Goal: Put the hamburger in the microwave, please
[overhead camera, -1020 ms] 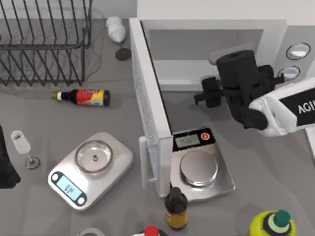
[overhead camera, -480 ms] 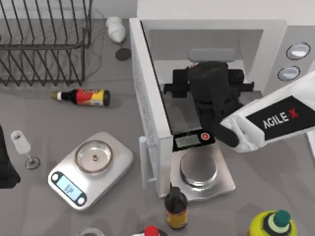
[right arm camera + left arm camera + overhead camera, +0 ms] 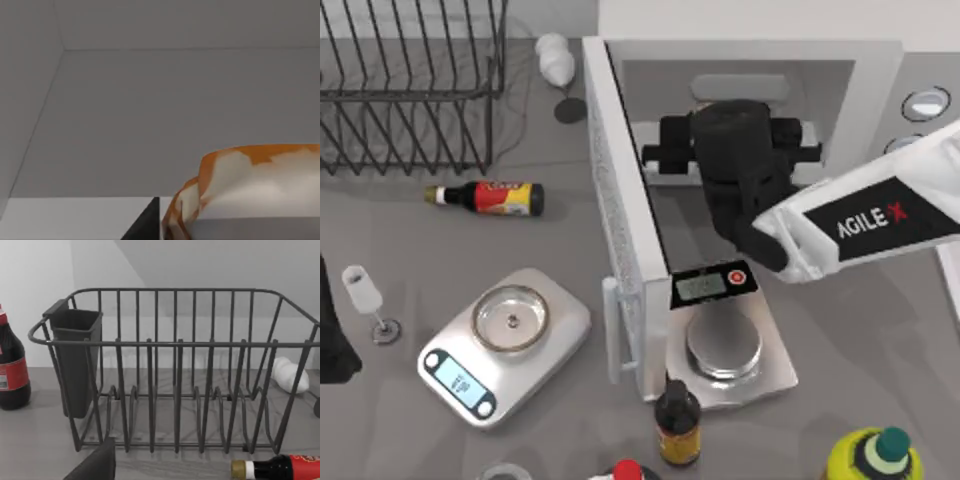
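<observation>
right end effector (image 3: pixel 735 150) moved deeper into microwave (image 3: pixel 740 75).

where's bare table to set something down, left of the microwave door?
Bare patches: between the dish rack and the left scale, past the lying sauce bottle; also between that scale and the open microwave door. Crowded: front edge by the door, with the second scale, a dark bottle and a yellow bottle.

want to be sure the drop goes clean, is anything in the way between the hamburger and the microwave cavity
Nothing visible does. The microwave door stands open, and the right gripper is at the cavity mouth. In the right wrist view the hamburger faces bare pale walls.
</observation>
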`<action>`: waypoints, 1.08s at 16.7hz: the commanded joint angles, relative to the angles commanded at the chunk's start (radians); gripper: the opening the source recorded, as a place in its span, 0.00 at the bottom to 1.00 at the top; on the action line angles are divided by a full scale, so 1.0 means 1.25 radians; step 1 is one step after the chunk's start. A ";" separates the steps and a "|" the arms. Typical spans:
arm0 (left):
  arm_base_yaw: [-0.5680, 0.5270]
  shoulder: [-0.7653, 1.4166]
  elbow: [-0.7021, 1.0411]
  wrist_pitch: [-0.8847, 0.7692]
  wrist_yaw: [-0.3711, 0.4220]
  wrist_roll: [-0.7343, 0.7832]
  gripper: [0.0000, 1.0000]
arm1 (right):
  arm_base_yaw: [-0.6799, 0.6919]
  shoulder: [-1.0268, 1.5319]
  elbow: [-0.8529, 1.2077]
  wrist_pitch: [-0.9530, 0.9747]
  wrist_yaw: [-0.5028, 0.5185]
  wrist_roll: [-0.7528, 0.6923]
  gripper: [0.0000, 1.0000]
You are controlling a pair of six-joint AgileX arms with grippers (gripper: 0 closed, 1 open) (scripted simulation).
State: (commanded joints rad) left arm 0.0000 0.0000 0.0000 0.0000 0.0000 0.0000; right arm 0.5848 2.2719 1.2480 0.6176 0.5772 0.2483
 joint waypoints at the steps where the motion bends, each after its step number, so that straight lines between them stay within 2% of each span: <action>1: 0.000 0.000 0.000 0.000 0.000 0.000 1.00 | -0.006 0.018 0.036 -0.010 -0.006 -0.003 0.00; 11: 0.000 0.000 0.000 0.000 0.000 0.000 1.00 | -0.088 0.226 0.435 -0.146 -0.078 -0.043 0.00; 18: 0.000 0.000 0.000 0.000 0.000 0.000 1.00 | -0.113 0.301 0.515 -0.201 -0.102 -0.056 0.00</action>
State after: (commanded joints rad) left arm 0.0000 0.0000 0.0000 0.0000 0.0000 0.0000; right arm 0.4430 2.6485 1.8918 0.3665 0.4500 0.1785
